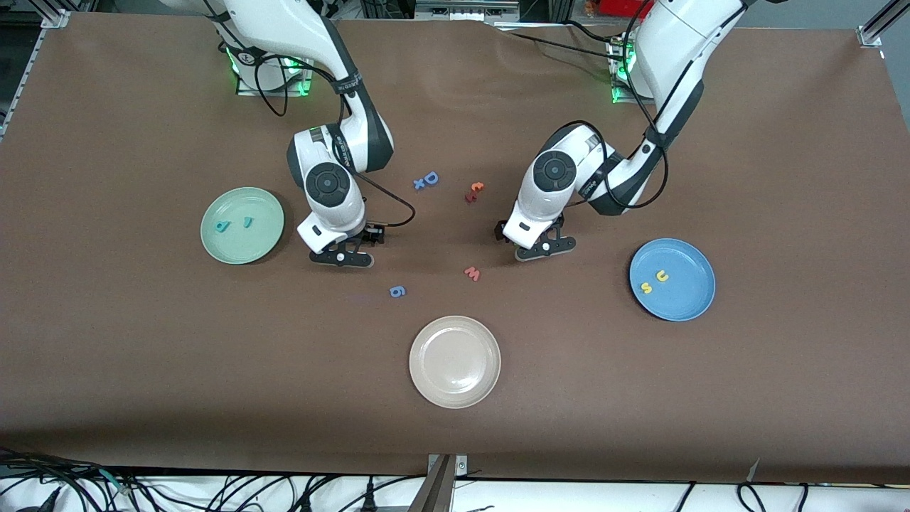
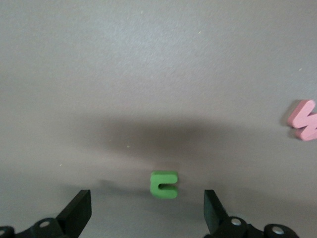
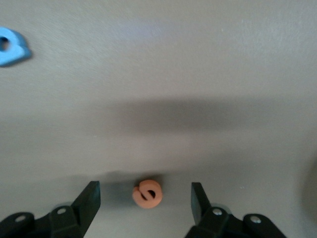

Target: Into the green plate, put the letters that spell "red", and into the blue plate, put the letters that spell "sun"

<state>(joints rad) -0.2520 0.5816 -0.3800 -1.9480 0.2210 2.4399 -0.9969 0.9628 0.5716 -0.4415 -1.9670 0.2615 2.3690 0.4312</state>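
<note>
The green plate (image 1: 242, 225) holds the teal "d" (image 1: 222, 227) and teal "r" (image 1: 247, 222). In the blue plate (image 1: 672, 279) lie the yellow "s" (image 1: 645, 287) and yellow "u" (image 1: 662, 276). My right gripper (image 1: 341, 254) (image 3: 144, 192) hangs low beside the green plate, open, with the orange "e" (image 3: 147, 193) on the table between its fingers, untouched. My left gripper (image 1: 544, 245) (image 2: 147, 206) is open low over the green "n" (image 2: 163, 184), which lies on the table between its fingers. Both of these letters are hidden in the front view.
A beige plate (image 1: 455, 361) sits nearest the front camera. A red "w" (image 1: 472, 273) (image 2: 304, 120) and a blue "g" (image 1: 397, 291) (image 3: 10, 45) lie between the grippers. Farther back lie a blue "D" with a small "x" (image 1: 426, 180) and a red and orange pair (image 1: 474, 190).
</note>
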